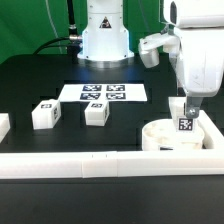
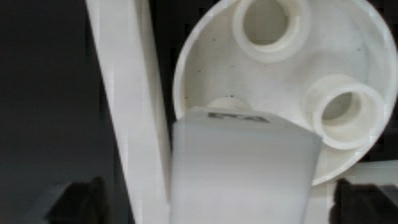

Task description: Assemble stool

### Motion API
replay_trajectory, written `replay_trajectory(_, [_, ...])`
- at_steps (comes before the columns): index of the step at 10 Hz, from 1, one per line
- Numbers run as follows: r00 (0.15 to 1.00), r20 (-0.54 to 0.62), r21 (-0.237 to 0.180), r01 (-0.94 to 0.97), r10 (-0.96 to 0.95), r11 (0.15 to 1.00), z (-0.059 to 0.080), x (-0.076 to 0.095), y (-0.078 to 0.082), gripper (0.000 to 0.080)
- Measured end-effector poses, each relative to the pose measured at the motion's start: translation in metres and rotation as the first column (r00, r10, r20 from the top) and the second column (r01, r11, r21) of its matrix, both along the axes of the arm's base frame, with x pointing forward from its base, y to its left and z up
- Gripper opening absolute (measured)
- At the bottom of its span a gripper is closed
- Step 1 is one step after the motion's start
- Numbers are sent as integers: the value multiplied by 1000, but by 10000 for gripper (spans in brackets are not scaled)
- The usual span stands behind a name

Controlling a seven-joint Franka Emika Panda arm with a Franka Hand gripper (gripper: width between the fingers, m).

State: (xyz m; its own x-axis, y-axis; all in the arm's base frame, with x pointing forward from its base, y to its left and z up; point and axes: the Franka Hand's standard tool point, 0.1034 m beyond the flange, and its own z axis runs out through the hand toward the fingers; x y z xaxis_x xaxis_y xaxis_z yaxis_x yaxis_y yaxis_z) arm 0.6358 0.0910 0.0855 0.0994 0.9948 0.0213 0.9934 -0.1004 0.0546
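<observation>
The round white seat [image 1: 160,133] lies at the exterior view's right, against the corner of the white rails. My gripper [image 1: 186,108] is closing on a white leg [image 1: 185,124] with a tag marker that stands upright, its lower end at the seat. In the wrist view the leg [image 2: 249,160] stands between my dark fingers [image 2: 79,203], and its end sits against the seat [image 2: 231,70] between two round holes. Two more tagged legs [image 1: 45,113] [image 1: 97,112] stand loose on the black table to the exterior view's left.
The marker board [image 1: 104,92] lies in the middle near the robot base. A long white rail [image 1: 100,165] runs along the front and a second one [image 1: 213,132] stands beside the seat; it also shows in the wrist view [image 2: 128,100]. A white piece [image 1: 3,125] sits at the left edge.
</observation>
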Motion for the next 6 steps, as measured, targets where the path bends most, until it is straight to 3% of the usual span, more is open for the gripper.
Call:
replay_trajectory(1, [1000, 0, 0, 1, -1, 1000, 0, 0, -1, 402])
replay_trajectory(2, [1000, 0, 0, 11, -11, 1000, 0, 0, -1, 402])
replay_trajectory(3, [999, -1, 2, 43, -43, 999, 0, 0, -1, 335])
replay_trajectory(6, [986, -4, 11, 168, -168, 986, 0, 0, -1, 335])
